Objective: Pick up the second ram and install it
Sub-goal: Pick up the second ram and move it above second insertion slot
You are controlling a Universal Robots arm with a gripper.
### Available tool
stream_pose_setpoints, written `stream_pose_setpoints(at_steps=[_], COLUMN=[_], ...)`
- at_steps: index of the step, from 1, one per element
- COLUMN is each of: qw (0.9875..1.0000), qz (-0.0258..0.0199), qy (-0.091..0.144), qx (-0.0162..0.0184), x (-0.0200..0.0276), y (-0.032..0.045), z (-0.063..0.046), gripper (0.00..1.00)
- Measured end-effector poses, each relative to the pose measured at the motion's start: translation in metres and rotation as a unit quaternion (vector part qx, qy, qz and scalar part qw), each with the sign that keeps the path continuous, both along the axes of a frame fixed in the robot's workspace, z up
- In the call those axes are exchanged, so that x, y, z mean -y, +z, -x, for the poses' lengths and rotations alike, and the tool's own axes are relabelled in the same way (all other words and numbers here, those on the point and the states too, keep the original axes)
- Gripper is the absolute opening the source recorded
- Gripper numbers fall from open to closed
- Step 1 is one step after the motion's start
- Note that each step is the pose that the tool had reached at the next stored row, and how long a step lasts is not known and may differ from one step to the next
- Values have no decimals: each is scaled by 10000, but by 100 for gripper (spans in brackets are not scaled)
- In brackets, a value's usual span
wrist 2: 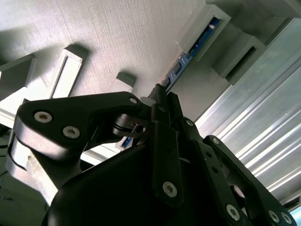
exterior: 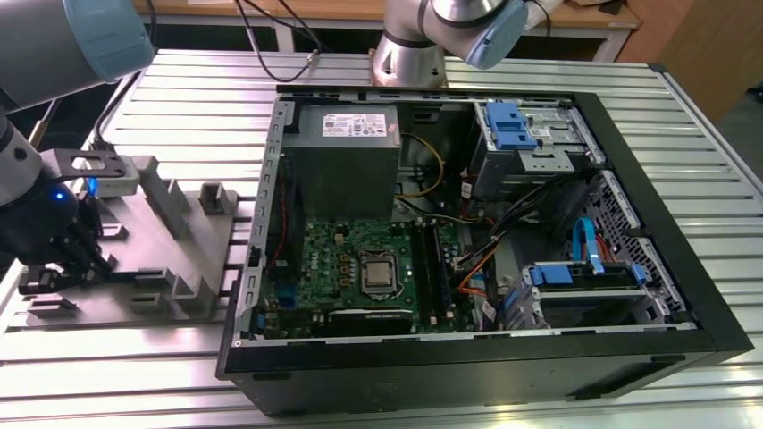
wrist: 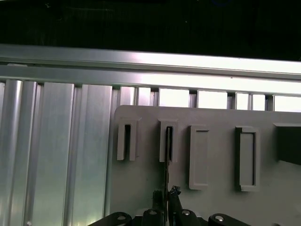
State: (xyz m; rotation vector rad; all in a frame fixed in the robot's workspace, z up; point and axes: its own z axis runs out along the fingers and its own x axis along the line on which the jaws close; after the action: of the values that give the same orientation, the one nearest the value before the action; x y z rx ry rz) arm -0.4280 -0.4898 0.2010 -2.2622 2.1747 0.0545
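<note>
the jaws pinch the second ram (wrist 2: 182,63), on edge in its grey holder (wrist 2: 117,37). a straight, untwisted pull should free it cleanly.

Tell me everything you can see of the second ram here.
The second ram is a thin flat stick, its board blue in the second wrist view and a dark edge-on line in the first wrist view. It stands on edge in a slot of the grey fixture, which lies to the exterior view's left of the computer case. The gripper is shut on it near the middle.
</note>
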Motion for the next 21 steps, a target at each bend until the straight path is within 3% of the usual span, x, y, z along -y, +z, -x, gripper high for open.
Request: stream_pose_setpoints(at_steps=[9, 10, 21], qw=[10000, 10000, 10000], qz=[-2, -2, -4], qy=[0, 0, -72], qx=[0, 0, 1], x=[0, 0, 0], y=[-1, 0, -2], z=[0, 0, 0], gripper=[18, 11, 11])
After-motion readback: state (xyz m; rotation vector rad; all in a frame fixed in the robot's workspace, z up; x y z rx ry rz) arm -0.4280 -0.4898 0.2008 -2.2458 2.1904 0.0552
